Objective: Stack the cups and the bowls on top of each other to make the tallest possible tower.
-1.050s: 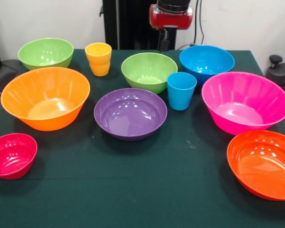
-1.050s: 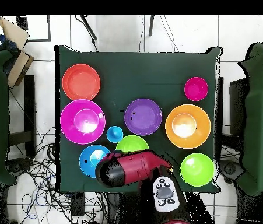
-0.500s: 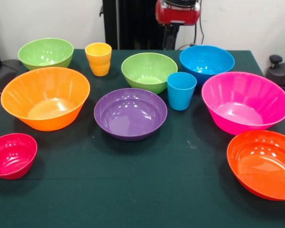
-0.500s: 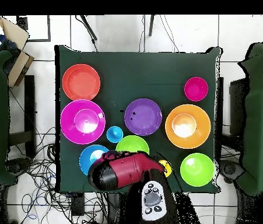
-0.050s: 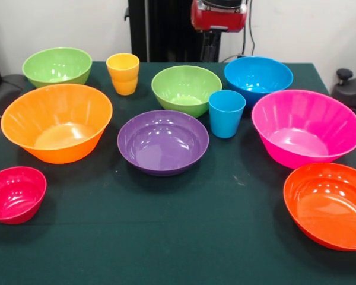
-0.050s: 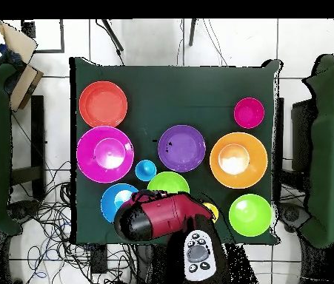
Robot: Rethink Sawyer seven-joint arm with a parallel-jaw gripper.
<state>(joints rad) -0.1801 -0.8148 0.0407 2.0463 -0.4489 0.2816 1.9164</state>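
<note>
Glossy plastic everywhere, and nothing stacked: every piece sits alone on the dark green cloth table (image 5: 166, 237). Front view first. Centre frame, the purple round bowl (image 5: 163, 141) sits mouth up, with the plain light blue tumbler (image 5: 226, 113) just to its upper right. Behind them, a green bowl (image 5: 186, 89) at upper centre, and the stepped yellow-orange tumbler (image 5: 123, 73) to its left, upright. Upper left corner holds the second green bowl (image 5: 57, 66); below it, the large orange bowl (image 5: 56, 122). Lower left, the small crimson bowl (image 5: 15, 193) near the table's edge. Over on the right: the blue bowl (image 5: 258, 77) at the top, the large pink bowl (image 5: 307, 127) below it, the red-orange bowl (image 5: 329, 205) at lower right.

At the top edge, the arm's red and black head (image 5: 219, 15) shows, well above the cups. From overhead that red housing (image 6: 162, 216) covers part of the blue bowl and most of the yellow-orange cup at the lower centre. Gripper in view from the front, closed and empty.
</note>
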